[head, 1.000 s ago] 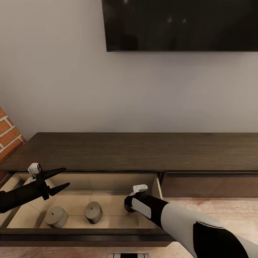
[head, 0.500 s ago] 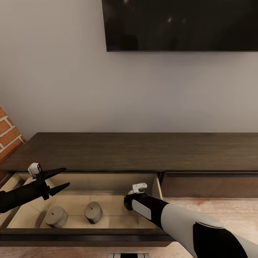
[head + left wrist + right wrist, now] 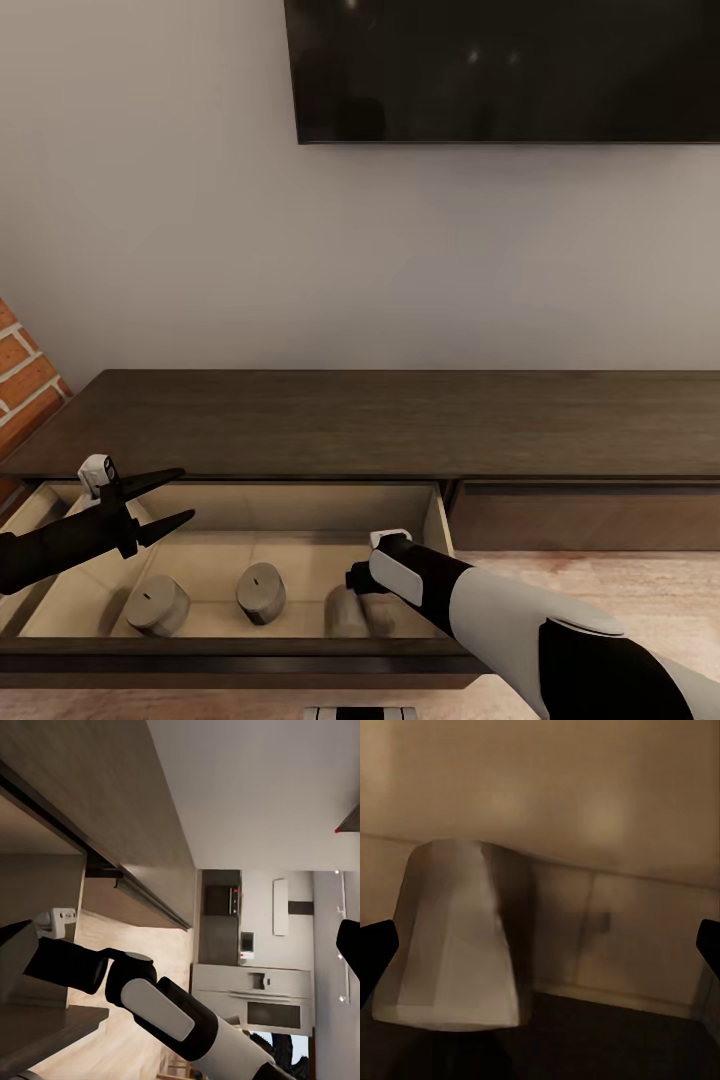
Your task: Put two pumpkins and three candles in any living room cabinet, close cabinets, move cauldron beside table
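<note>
Your right gripper [image 3: 357, 585] sits low inside the open drawer [image 3: 300, 505] of the cabinet [image 3: 400, 420], at about 6 o'clock in the head view, and the right wrist view shows its two dark fingertips [image 3: 376, 949] spread wide at the edges of the frame, holding nothing. Between them lies a pale beige-grey candle [image 3: 457, 937], tipped over on the drawer floor; in the head view that same candle [image 3: 345, 612] rests just beside the gripper, at its 7 o'clock, and you cannot tell from there whether they touch. Two more candles stand upright in the drawer: one [image 3: 261, 592] near the middle and another [image 3: 158, 604] toward 8 o'clock, a little apart from each other. Your left gripper [image 3: 180, 497] hovers over the drawer's left part at roughly 8 o'clock, its two black fingers parted and empty, pointing toward 3 o'clock. The second drawer front [image 3: 585, 515] at 4 o'clock is shut flush. Above the cabinet a dark television [image 3: 500, 70] hangs on the wall at 12 o'clock, and a strip of red brick [image 3: 20, 375] shows at 9 o'clock
</note>
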